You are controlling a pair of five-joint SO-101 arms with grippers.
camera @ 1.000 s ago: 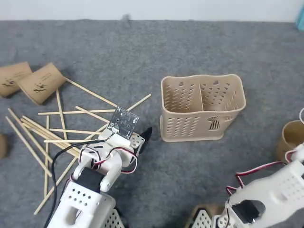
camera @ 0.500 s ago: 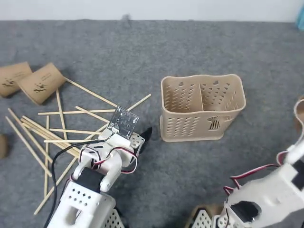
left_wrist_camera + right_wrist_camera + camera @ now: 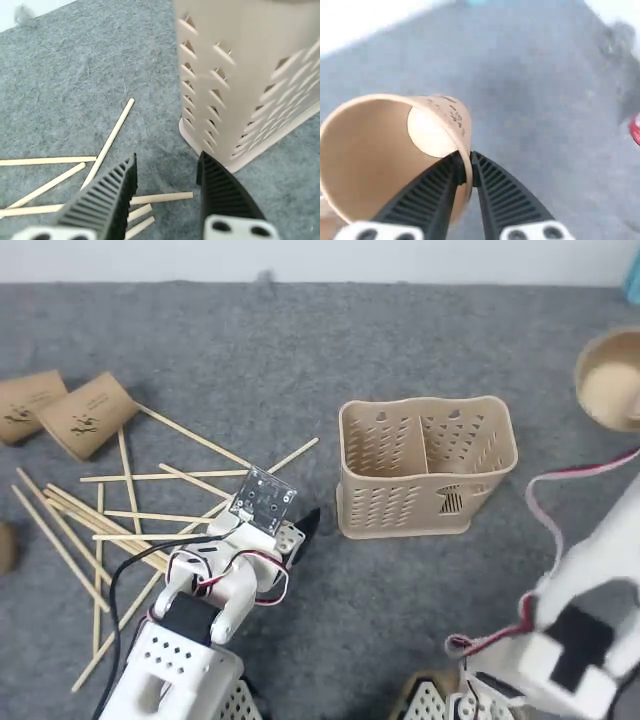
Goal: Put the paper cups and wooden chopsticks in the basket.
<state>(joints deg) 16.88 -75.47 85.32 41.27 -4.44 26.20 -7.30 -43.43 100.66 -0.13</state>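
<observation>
My right gripper is shut on the rim of a brown paper cup, one finger inside and one outside. In the high view that paper cup hangs in the air to the right of the tan basket, mouth facing up. My left gripper stands open just above the carpet, left of the basket, with a chopstick lying below its fingers. Several wooden chopsticks are scattered on the left. Two more cups lie on their sides at the far left.
The basket has two compartments split by a divider. Grey carpet covers the table. A third cup's edge shows at the left border. The right arm's white body fills the lower right corner.
The right arm has lifted the cup from the carpet at the right edge up and back, beside the basket's right end. The left arm has kept still.
</observation>
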